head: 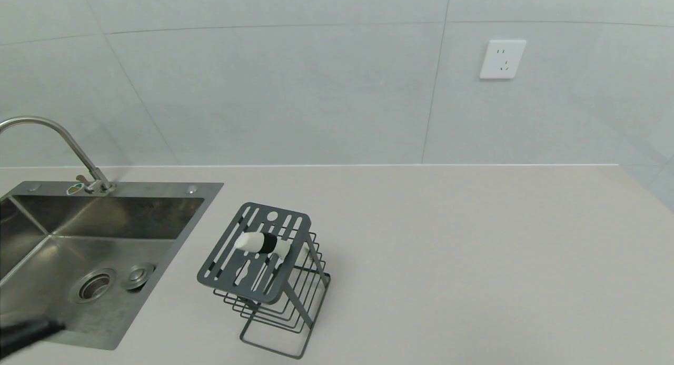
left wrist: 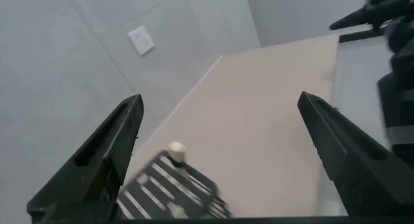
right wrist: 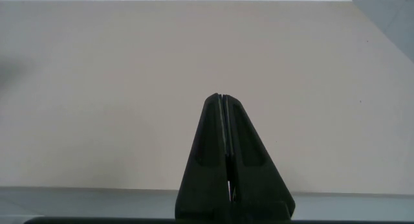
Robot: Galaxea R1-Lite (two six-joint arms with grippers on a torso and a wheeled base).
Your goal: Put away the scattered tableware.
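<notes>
One white stick-shaped handle with a black band (head: 261,243) pokes up out of the dark grey metal rack with a slotted top (head: 263,286). It sits in one of the slots and leans a little. I can only see the handle, so I cannot tell what kind of tableware it is. The rack stands on the pale beige counter (head: 447,259), just beside the shiny steel sink (head: 31,233). A curved silver tap (head: 52,130) bends over the sink. A white wall socket (head: 502,59) is on the grey tiled wall behind.

My left gripper (left wrist: 218,101) is off to the left of the rack with its two black fingers spread wide apart and nothing between them. The handle's white tip (left wrist: 176,148) shows beyond it. My right gripper (right wrist: 222,96) is over a bare bit of counter, with its fingers pressed tight together and nothing in them.
</notes>
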